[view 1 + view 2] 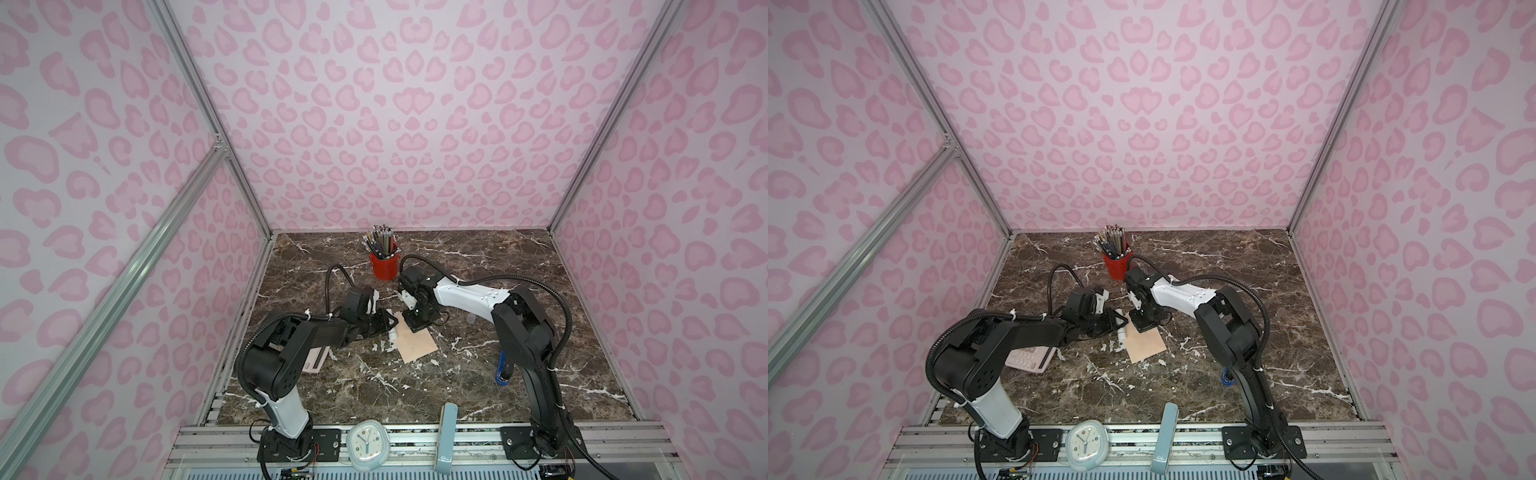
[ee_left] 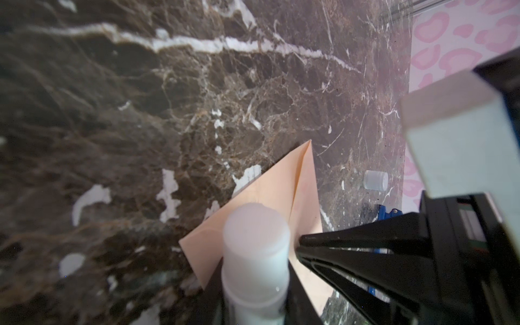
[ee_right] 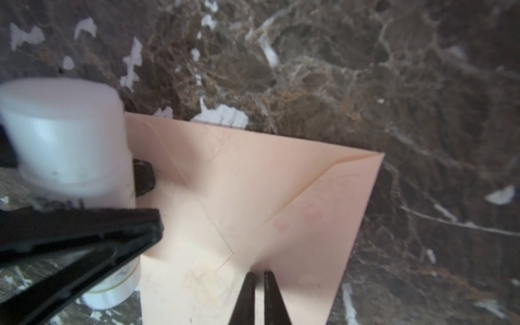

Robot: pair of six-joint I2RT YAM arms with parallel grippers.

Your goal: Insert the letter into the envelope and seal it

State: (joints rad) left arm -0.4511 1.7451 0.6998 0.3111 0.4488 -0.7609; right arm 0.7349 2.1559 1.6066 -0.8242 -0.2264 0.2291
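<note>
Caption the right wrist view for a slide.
Shut right gripper rests on the closed envelope; left gripper holds the glue stick beside it.

Red pencil cup (image 1: 384, 266), pink calculator (image 1: 1034, 358), clock (image 1: 366, 444), white glue stick (image 2: 254, 253).

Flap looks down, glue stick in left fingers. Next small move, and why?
Probably press the right gripper, fingers shut, down on the pointed flap of the peach paper envelope and rub along its edge. The flap lies folded shut, the fingers sit by its tip, and the left gripper holds the white cylindrical glue stick off at the envelope's edge, so gluing seems done.
</note>
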